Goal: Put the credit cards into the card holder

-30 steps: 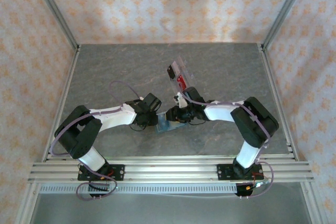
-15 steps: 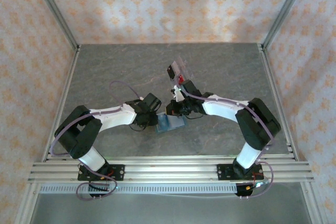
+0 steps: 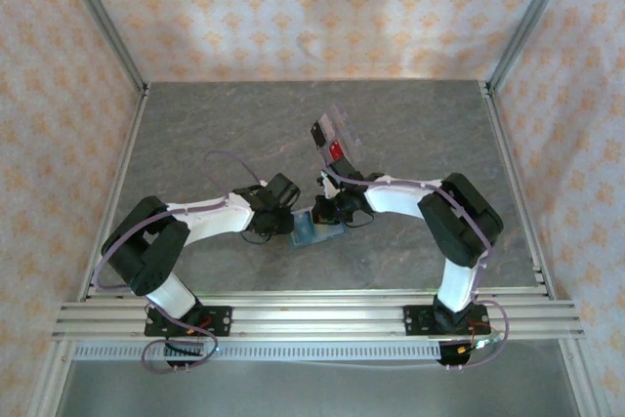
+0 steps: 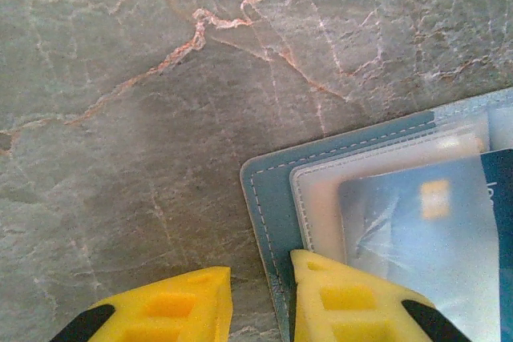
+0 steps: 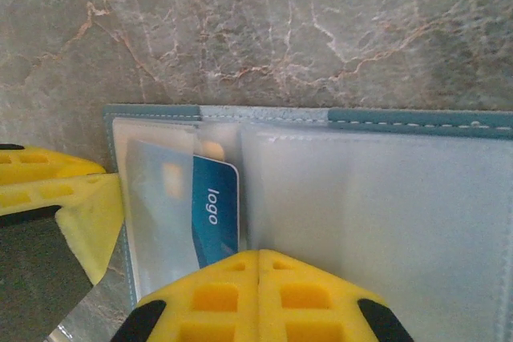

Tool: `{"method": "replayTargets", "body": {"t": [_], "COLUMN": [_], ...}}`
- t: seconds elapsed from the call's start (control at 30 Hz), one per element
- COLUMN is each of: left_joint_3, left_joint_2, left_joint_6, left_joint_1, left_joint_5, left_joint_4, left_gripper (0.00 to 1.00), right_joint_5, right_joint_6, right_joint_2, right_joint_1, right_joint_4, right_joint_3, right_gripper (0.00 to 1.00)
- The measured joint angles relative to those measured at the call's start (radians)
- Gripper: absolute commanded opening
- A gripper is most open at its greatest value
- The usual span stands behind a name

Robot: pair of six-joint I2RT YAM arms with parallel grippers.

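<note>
**Blue card halfway into wallet**

A blue card [image 5: 215,210] sits partly inside a clear sleeve of the open teal wallet [image 5: 417,118], which lies flat on the table [image 3: 215,134] between our two arms. Our right gripper [image 5: 258,266], jaws pressed together and holding nothing, is set just beside the card's exposed end. Our left gripper [image 4: 260,286], jaws narrowly apart, has one finger over the wallet's corner. We judge the push should run straight into the sleeve, low and slow, while that finger pins the wallet against sliding. More cards [image 3: 337,151] wait in the tray [image 3: 337,124] farther back.
</note>
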Motion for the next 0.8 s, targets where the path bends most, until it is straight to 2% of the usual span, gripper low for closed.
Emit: {"method": "replayTargets", "body": {"t": [0.4,0.57,0.8], "left_joint_3": [0.000,0.000,-0.001], "left_joint_2": [0.002,0.002,0.000], "left_joint_6": [0.000,0.000,0.000], "left_joint_1": [0.000,0.000,0.000], "left_joint_5": [0.000,0.000,-0.002], "left_joint_4": [0.000,0.000,0.000], "left_gripper": [0.24,0.24,0.24], "right_joint_5": [0.011,-0.006,-0.010], "right_joint_6": [0.008,0.032,0.055], "right_joint_2": [0.016,0.029,0.037], "right_joint_1": [0.018,0.017,0.016], "right_joint_4": [0.006,0.041,0.057], "right_joint_3": [0.020,0.014,0.010], "right_gripper": [0.00,0.08,0.11]}}
